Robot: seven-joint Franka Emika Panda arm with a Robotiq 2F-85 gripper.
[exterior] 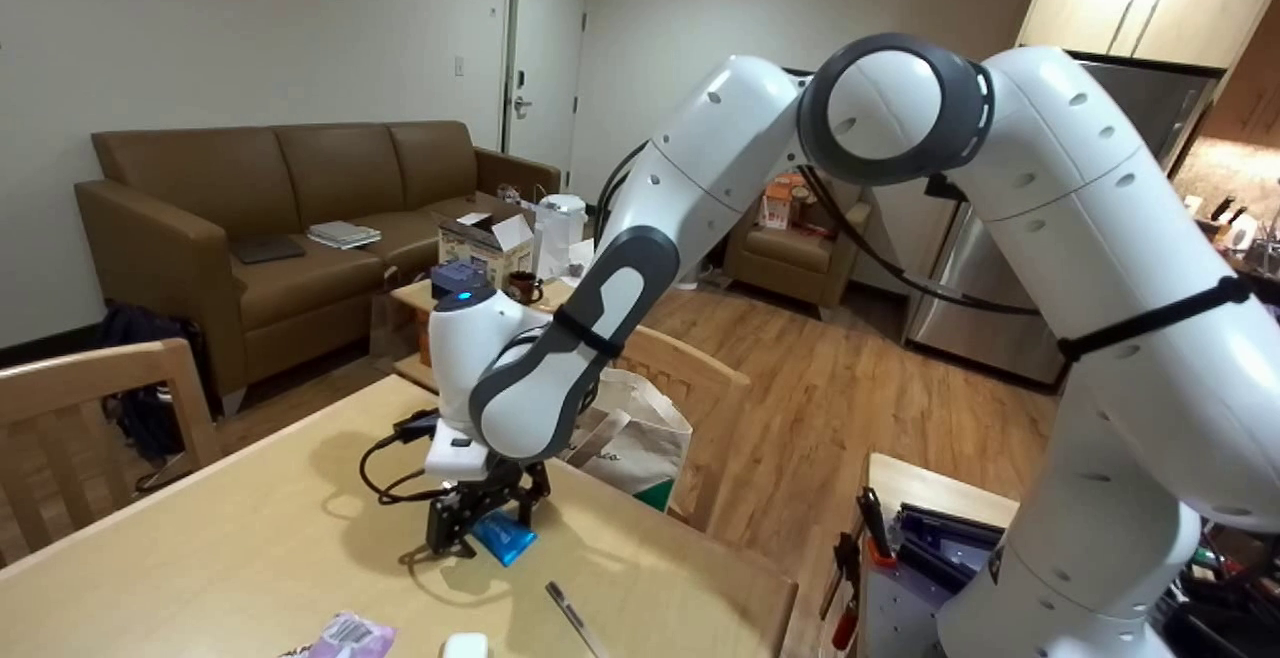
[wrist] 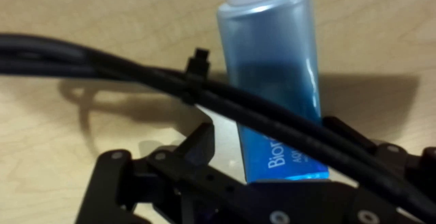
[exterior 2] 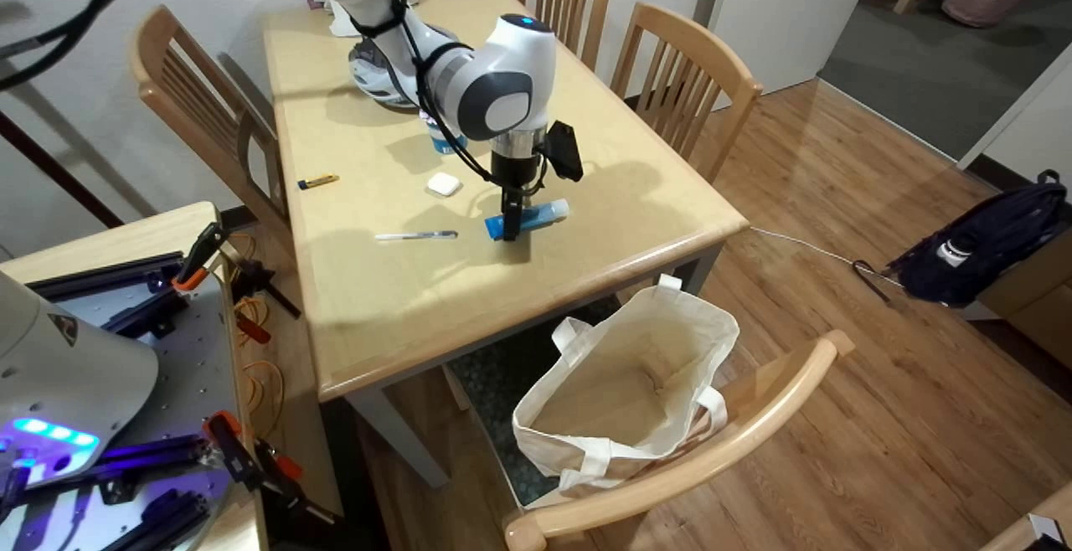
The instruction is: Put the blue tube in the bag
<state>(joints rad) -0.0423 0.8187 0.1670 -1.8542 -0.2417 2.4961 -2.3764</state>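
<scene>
In an exterior view, from left: a purple packet (exterior: 360, 636), cut off at the bottom edge; fingers (exterior: 440, 527) spread wide astride the tube (exterior: 506, 538) on the pale wood table (exterior: 270, 508); a pen (exterior: 574, 616), also cut off; the bag (exterior: 648, 430), partly hidden behind table and arm (exterior: 885, 108). In the wrist view, a black cable (wrist: 119, 68) crosses the tube, hiding some lettering. Beyond stand a brown sofa (exterior: 330, 178) and a door (exterior: 548, 58).
</scene>
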